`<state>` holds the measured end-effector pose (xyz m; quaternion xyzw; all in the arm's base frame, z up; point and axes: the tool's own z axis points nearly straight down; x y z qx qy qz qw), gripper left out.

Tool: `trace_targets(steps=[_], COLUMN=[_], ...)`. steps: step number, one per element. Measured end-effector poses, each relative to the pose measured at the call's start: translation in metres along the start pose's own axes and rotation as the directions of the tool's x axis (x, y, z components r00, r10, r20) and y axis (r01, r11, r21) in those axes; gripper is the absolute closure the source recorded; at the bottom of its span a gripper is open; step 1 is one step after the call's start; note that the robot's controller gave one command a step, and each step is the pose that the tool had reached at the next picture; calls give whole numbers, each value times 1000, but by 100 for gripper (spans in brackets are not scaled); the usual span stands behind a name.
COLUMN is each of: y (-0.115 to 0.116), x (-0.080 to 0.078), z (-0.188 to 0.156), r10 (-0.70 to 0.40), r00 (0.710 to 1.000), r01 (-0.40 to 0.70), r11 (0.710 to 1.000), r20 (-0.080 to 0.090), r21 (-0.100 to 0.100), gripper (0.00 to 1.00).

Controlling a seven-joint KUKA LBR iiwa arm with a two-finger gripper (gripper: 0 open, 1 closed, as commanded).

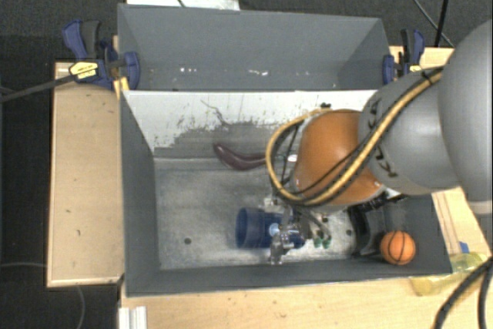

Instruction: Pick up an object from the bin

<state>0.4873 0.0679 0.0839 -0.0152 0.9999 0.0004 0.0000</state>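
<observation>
No readable writing in the bin

No word, label, brand or number can be read anywhere on the grey metal bin (231, 50). The blue cylinder-shaped thing (251, 229) near the front wall and the orange ball (398, 247) in the front right corner carry no marks that can be made out.

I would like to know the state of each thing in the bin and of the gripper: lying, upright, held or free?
blue cup: on its side near the front of the bin, gripper at its right end; held or not, cannot tell.
dark purple curved thing: lying flat at the back, free.
orange ball: resting in the front right corner, free.
gripper: low in the bin, at the blue cup.
</observation>
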Motion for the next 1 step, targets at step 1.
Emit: trace_targets(steps=[1], y=[-5], x=[-5], z=[-141], r10=[26], r00=[1000], r01=[-26], r11=[1000], r20=[2], r21=[0], gripper=[100])
